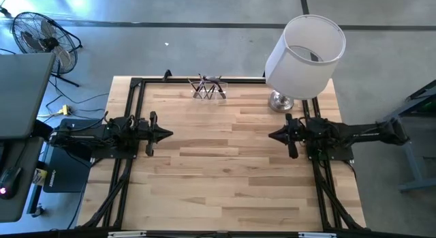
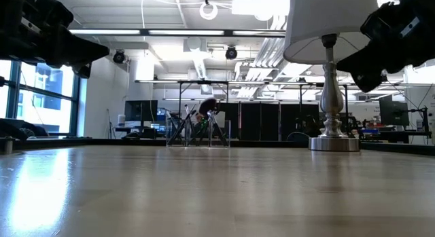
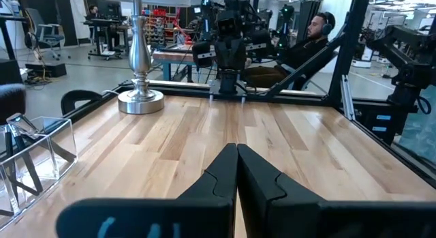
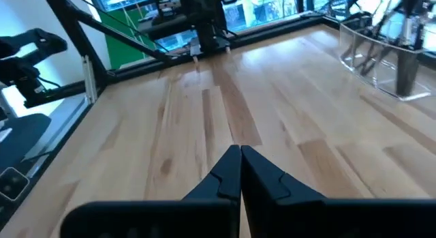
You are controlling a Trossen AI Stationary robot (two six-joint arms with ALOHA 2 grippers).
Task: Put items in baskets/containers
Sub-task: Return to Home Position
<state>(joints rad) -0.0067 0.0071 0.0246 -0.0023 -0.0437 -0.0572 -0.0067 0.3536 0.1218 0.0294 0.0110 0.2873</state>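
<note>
A clear plastic holder [image 1: 209, 89] stands near the table's far edge, with several slim dark makeup brushes [image 2: 201, 121] leaning inside it, heads up. The right wrist view shows the holder [image 4: 381, 50] and the left wrist view its clear wall [image 3: 41, 153]. My left gripper [image 1: 169, 134] hovers shut above the table's left side, pointing level toward the middle. My right gripper [image 1: 271, 136] hovers shut above the right side, pointing toward the left gripper. Both hold nothing, and each one's fingers meet in its own wrist view [image 3: 236, 151] [image 4: 240, 151].
A table lamp with a white shade [image 1: 305, 55] and silver base [image 1: 281, 101] stands at the far right, close to my right arm. Black frame rails [image 1: 129, 129] run along the table's edges. A seated person [image 3: 310, 40] shows beyond the table. The wooden middle [image 1: 225, 163] lies bare.
</note>
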